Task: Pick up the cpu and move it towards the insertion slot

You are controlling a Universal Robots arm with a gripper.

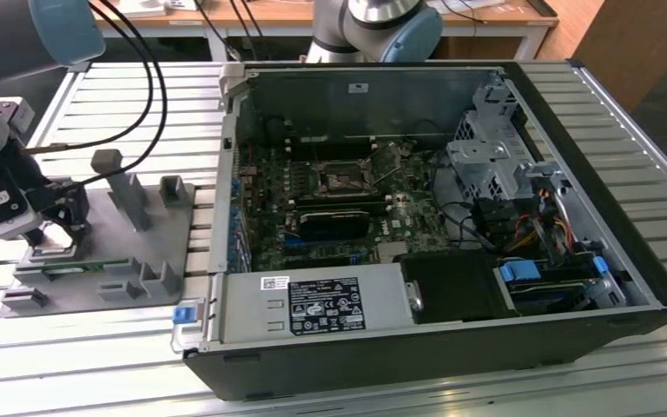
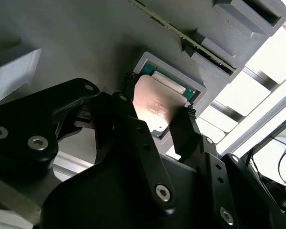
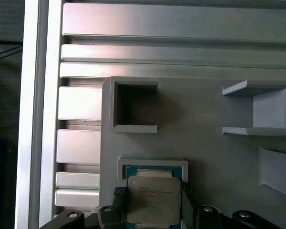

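The cpu (image 3: 151,199), a flat square chip with a silvery top, sits in a square pocket of the grey fixture plate (image 1: 125,252) at the exterior view's left. My gripper (image 3: 152,192) is down on it, with one black finger against each of two opposite edges. In the second wrist view the fingers (image 2: 185,125) clamp the cpu (image 2: 155,109), which stands slightly proud of the pocket's rim. The insertion slot (image 1: 342,180), a square socket with a metal frame, lies on the motherboard inside the open computer case (image 1: 589,339), well to the exterior view's right of my gripper (image 1: 56,241).
The fixture carries upright grey posts (image 1: 111,174) and blocks, and a narrow green circuit strip (image 1: 73,266) just beside the chip pocket. A long black card (image 1: 336,221) sits below the socket. Cables (image 1: 136,69) hang over the slatted metal table (image 1: 136,95). A second arm (image 1: 374,30) stands behind the case.
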